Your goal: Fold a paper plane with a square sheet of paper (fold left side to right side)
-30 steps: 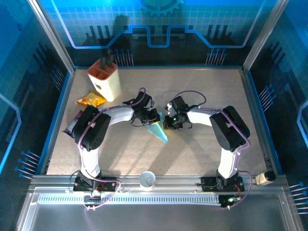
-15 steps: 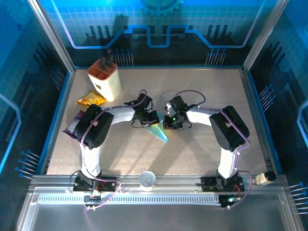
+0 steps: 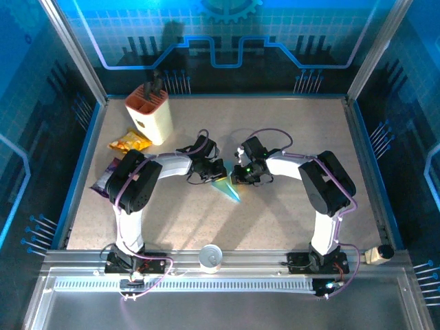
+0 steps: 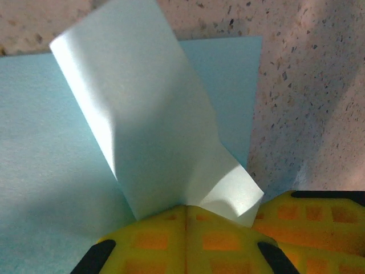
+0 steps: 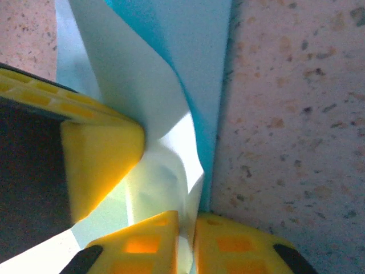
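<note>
Blue-lit panels wall in a speckled beige worktop (image 3: 289, 206). Both arms reach in to meet near its middle. A cream knife block (image 3: 152, 113) stands beyond and well to the left of the left end effector (image 3: 217, 172). A yellow snack packet (image 3: 129, 142) and a purple snack packet (image 3: 104, 180) also lie well to its left. A white cup (image 3: 210, 257) sits at the near edge, on the base side of both end effectors.

The light-blue paper plane (image 3: 230, 191) lies between and just below the two, its tip pointing toward the near edge. In the left wrist view the left end effector (image 4: 186, 220) is clamped on a raised flap (image 4: 148, 125) of the paper. The right end effector (image 5: 188, 228) has its jaws nearly together with paper in the slit. Whether it grips I cannot tell.
</note>
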